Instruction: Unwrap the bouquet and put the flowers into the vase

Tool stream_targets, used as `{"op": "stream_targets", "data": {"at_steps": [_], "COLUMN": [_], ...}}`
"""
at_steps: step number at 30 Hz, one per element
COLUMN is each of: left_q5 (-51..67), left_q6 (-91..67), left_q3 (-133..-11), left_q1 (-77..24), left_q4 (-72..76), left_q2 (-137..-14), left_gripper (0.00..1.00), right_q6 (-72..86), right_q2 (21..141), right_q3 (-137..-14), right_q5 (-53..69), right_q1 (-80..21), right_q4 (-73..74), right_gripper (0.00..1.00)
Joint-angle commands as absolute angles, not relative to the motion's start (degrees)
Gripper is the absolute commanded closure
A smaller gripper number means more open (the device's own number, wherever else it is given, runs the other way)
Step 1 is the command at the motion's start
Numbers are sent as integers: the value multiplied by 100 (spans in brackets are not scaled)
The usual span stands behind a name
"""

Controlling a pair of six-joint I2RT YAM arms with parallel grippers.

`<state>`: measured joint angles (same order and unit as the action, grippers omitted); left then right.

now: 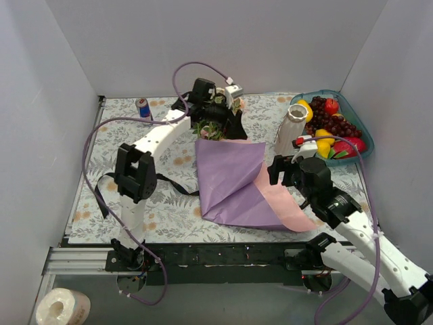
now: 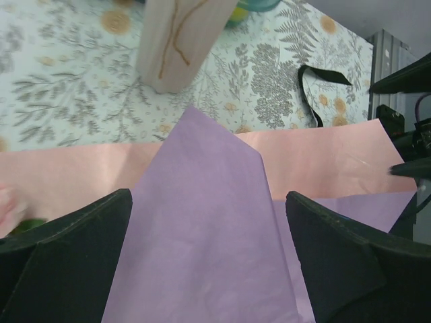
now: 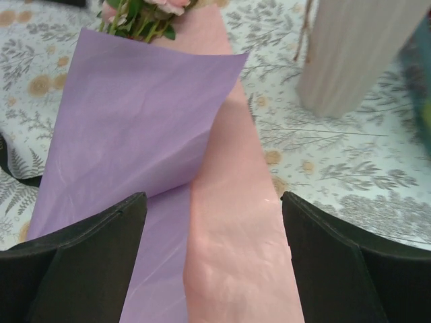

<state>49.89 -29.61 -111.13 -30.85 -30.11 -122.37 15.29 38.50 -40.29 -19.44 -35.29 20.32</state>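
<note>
Teal bowl (image 1: 338, 94) holds fruit (image 1: 333, 125); flowers (image 1: 211, 130) in purple paper (image 1: 226, 183), outside vase (image 1: 291, 132); both jaws wide.

The left gripper (image 2: 209, 198) holds its jaws wide apart over the paper sheet (image 2: 215, 269), purple folded onto pink. Beyond the sheet stand the vase (image 2: 182, 40) and, further right, the black ribbon (image 2: 328, 75).

A robotics lab test cell: plain white panel walls (image 1: 216, 47) box in a worktop (image 1: 169, 210) under a floral cloth. Robot arms (image 1: 159, 139) are bolted by an aluminium rail (image 1: 78, 261) along the bottom edge, with purple cables (image 1: 193, 64) looping loose.
</note>
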Motion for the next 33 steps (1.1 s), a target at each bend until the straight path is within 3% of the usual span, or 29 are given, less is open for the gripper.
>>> {"op": "stream_targets", "data": {"at_steps": [1,7,15,27,33], "left_q5": [4308,3797,3586,3305,3313], "left_q6": [-3164,-3015,-2910,-2777,-2760], "left_q3": [-10480,-9519,-8930,-8745,-8640], "left_q1": [-2603,-2172,-1898,-1872,-1863], "left_q4": [-2917,-3145,-3454,-3577,-3551], "left_q2": [-10724,-9459,-8868,-8587,-8534], "left_gripper": [2,2,2,2,2], "right_q6": [1950,2487,2707,2602,2628], "right_q2": [4350,5044,6002,6767,7119], "right_q3": [-3553,-2998,-2769,-2716,-2856], "right_q5": [-1058,322,1037,967,1098], "right_q1": [-3245,-2331,-2004,-2004,-2004], "right_q4": [512,-957,-1968,-2566,-2724], "right_gripper": [10,7,8,24,43]}}
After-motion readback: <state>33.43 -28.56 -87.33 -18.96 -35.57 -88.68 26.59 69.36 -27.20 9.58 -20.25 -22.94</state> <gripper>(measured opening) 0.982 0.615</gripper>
